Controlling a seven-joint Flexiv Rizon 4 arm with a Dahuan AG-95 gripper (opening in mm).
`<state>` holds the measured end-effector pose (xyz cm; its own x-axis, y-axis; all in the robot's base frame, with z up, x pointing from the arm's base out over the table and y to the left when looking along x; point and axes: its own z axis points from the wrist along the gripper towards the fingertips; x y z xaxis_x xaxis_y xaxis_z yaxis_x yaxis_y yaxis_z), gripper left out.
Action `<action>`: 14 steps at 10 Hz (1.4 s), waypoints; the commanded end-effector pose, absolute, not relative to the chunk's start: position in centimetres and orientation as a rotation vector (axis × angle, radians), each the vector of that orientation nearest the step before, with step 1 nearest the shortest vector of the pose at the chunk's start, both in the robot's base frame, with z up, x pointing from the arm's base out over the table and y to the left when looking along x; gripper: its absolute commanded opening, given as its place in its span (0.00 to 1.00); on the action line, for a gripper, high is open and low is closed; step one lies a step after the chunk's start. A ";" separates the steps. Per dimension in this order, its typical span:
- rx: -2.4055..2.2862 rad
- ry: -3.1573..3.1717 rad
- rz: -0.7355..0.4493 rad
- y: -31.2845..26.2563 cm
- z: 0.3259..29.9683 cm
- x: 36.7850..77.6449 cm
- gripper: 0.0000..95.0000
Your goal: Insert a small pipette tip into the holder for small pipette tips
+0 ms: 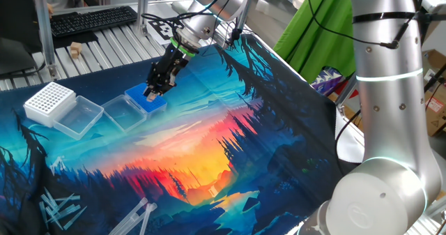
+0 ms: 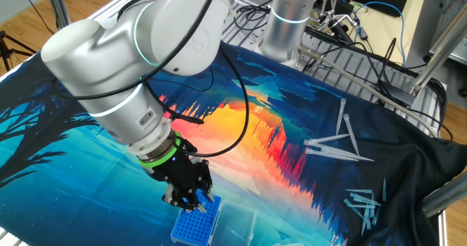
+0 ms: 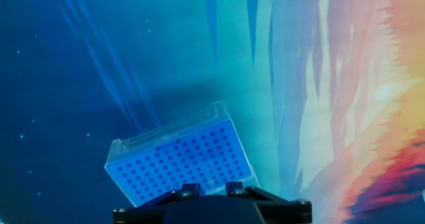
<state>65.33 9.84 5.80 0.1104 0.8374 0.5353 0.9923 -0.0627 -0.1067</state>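
Observation:
The holder for small pipette tips is a bright-blue rack with a grid of tiny holes. It also shows in one fixed view and in the other fixed view. Its clear lid lies open beside it. My gripper hovers just above the rack's near edge and shows in both fixed views. Its jaws stand nearly together. The small pipette tip shows only as a pale blur in the narrow gap between them.
A larger white perforated rack with an open clear lid stands left of the blue rack. Loose longer clear tips lie on the printed mat. A keyboard lies behind the mat.

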 end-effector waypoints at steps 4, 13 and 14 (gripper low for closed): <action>-1.939 -1.844 -0.446 10.1 6.7 65.2 0.20; -1.823 -2.211 -0.362 10.7 7.0 64.9 0.00; -1.815 -2.227 -0.364 10.6 6.8 64.9 0.00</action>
